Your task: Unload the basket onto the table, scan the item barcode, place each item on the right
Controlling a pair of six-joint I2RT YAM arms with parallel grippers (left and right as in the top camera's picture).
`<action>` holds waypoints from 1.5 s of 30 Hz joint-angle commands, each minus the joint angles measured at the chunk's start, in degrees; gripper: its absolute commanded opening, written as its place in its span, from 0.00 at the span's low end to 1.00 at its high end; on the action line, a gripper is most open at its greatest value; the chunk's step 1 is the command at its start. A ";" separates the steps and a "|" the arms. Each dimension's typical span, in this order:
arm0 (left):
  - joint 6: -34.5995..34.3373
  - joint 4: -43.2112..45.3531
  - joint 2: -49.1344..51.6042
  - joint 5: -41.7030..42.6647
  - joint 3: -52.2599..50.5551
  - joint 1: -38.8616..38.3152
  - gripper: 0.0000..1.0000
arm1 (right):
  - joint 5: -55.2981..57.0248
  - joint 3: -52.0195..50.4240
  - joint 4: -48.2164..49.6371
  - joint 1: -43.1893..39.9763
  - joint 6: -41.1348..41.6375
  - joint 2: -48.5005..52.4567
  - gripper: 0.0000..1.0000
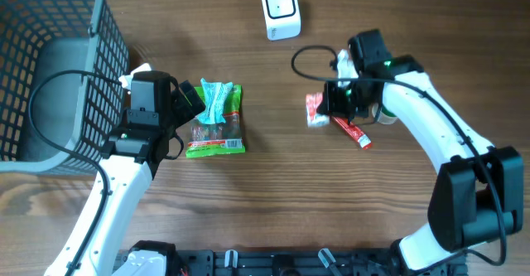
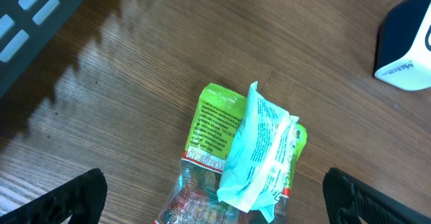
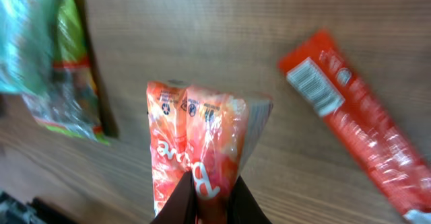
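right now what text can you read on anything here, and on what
"B": start of a white word on the orange packet, rest lost in creases.
Red stick: white label, blurred.
Green packet and teal packet: fine print, too small.
Scanner: a small word, looks like "Mindeo".

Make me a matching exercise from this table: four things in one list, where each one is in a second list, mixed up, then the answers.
Things
1. white scanner
2. orange packet
3. red stick packet
4. teal packet

Places
A. lying on top of the green packet
B. pinched in the right gripper
C. standing on the far side of the table, held by nothing
D. flat on the table beside the right gripper

Pairs: 1-C, 2-B, 3-D, 4-A
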 commanded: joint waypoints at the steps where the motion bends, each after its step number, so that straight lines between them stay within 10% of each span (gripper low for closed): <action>1: 0.68 0.07 -0.26 -0.55 0.42 0.31 1.00 | 8.07 14.82 -7.41 0.09 0.07 0.22 0.04; 10: 0.68 0.07 -0.26 -0.52 0.42 0.31 1.00 | 22.73 66.01 -28.06 1.01 -0.39 15.56 0.04; 20: 0.66 0.04 -0.26 -0.55 0.42 0.31 1.00 | 57.79 66.16 -5.68 14.88 -9.75 35.54 0.05; 30: 0.68 0.07 -0.26 -0.55 0.42 0.31 1.00 | 61.40 66.14 4.46 16.85 -14.95 44.06 0.04; 41: 0.68 0.07 -0.26 -0.55 0.42 0.31 1.00 | 38.32 66.10 -36.79 8.46 -3.54 23.80 0.04; 45: 0.66 0.07 -0.26 -0.52 0.42 0.31 1.00 | 24.72 57.72 -36.70 0.90 -3.30 24.68 0.04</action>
